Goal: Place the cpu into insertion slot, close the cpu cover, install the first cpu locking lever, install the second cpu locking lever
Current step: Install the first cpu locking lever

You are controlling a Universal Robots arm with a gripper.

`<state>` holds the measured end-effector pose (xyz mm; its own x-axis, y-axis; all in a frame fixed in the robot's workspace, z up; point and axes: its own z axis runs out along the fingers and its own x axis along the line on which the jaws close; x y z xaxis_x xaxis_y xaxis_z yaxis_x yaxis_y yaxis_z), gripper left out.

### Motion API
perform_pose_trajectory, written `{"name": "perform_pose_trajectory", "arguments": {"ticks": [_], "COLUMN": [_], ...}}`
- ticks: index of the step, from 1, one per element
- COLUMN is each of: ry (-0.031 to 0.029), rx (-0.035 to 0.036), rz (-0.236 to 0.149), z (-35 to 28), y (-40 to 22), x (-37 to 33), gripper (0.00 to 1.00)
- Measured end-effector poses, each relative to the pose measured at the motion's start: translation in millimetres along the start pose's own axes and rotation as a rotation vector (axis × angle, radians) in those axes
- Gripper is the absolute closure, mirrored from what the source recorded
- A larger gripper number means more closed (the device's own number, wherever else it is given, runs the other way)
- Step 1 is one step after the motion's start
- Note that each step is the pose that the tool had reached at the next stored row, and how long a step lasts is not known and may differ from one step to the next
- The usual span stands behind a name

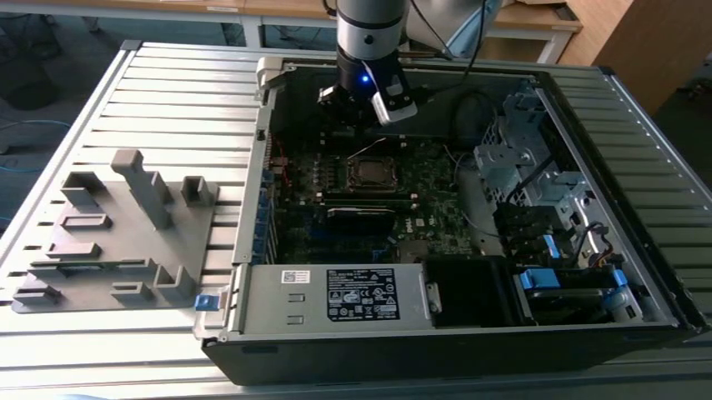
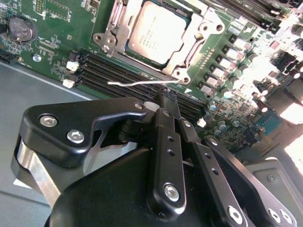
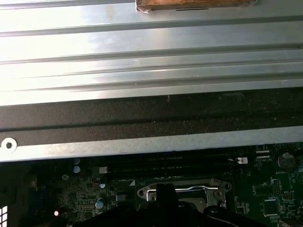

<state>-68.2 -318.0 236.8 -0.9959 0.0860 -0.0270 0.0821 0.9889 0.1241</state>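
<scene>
In the second wrist view the cpu (image 2: 156, 29) lies flat in the insertion slot (image 1: 373, 172), its grey metal top showing. The silver cpu cover (image 2: 201, 33) is down around it. A thin wire locking lever (image 2: 137, 83) stands loose along the socket's edge, its free end raised off the board. My gripper (image 2: 168, 98) hangs just beside this lever with its black fingers together, nothing visibly between them. In the exterior view the gripper (image 1: 368, 125) hovers inside the open case, just behind the slot. The first wrist view shows the lever (image 3: 189, 189) over the socket frame.
The computer case (image 1: 256, 275) lies open on a slatted metal table (image 1: 167, 100). Memory slots (image 2: 118, 71) run beside the socket. A black module (image 1: 358, 218) sits in front of the socket. A drive cage (image 1: 523, 158) fills the exterior view's right. A grey fixture (image 1: 112, 242) stands on the left.
</scene>
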Motion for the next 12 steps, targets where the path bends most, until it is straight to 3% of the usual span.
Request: {"name": "perform_pose_trajectory", "arguments": {"ticks": [12], "ry": [0.0013], "rx": [-0.0001], "rz": [0.000], "z": [2.9], "y": [1.7], "x": [-5.7], "gripper": [0.89]}}
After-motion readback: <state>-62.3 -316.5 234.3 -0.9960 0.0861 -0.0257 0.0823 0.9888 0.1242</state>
